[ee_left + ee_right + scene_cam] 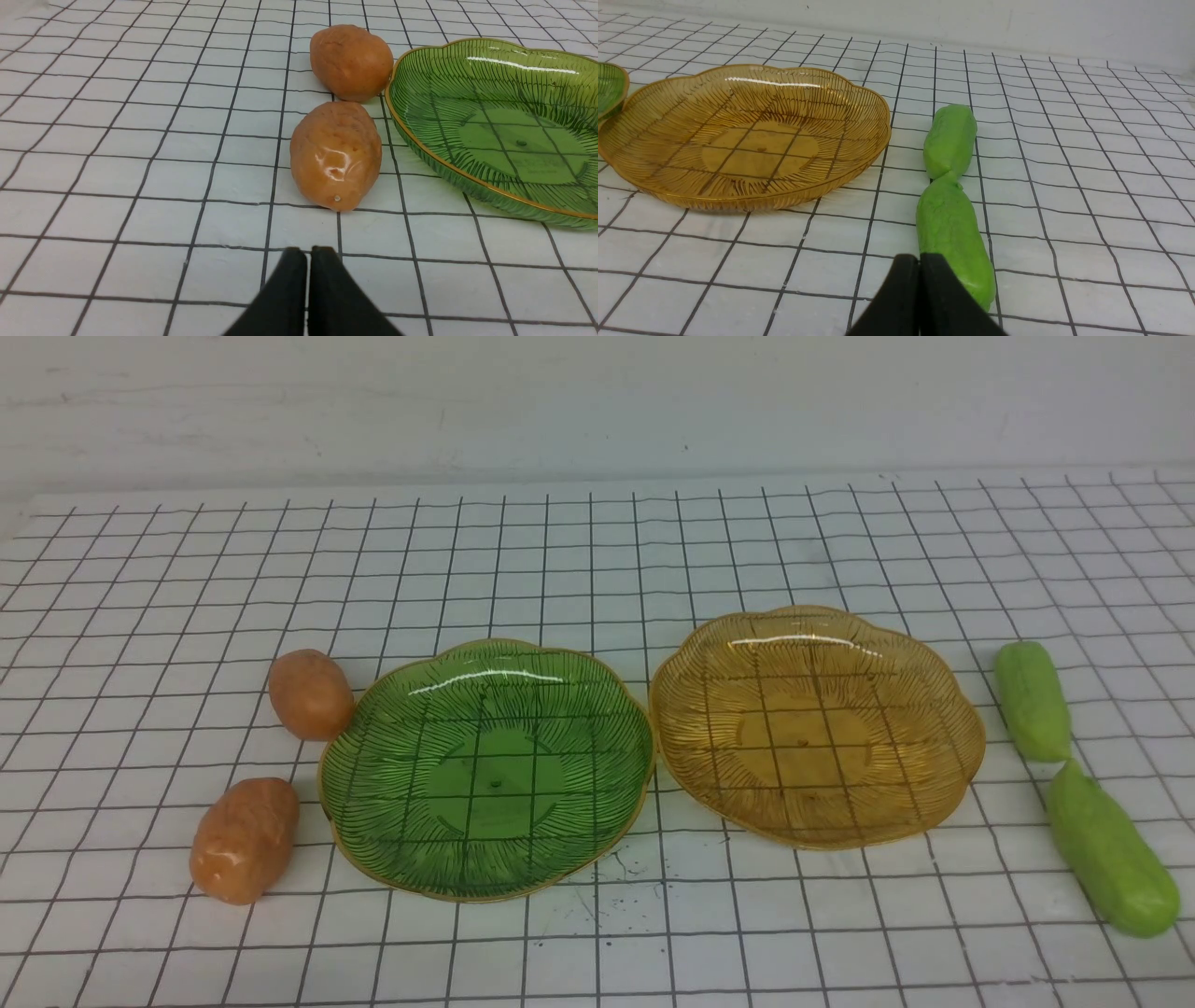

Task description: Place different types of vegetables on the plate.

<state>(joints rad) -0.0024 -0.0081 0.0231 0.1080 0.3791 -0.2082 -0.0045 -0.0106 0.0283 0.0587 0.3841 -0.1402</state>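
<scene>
Two orange-brown potatoes lie toward the left edge of the desk [597,560]. The far potato [311,694] sits right up against the rim of the green plate [485,770]. The near potato [245,840] lies just beside that rim, closer to the front edge. Toward the right edge, the far cucumber [1032,700] and the near cucumber [1111,849] lie end to end, tips touching, a little apart from the amber plate [817,728]. The two ribbed glass plates sit side by side mid-desk, rims nearly meeting, both empty.

It looks like a sorted layout to me. Each kind is parked on the side of the arm that would reach it, with the plates in the middle where either arm can drop things. No vegetable is on a plate yet.

The left gripper [308,252] hangs low in front of the near potato, its black jaws pressed together, holding nothing. The right gripper [919,257] is likewise closed and empty, well above the table, short of the near cucumber's end. I'd say both need to open before any pick.
</scene>
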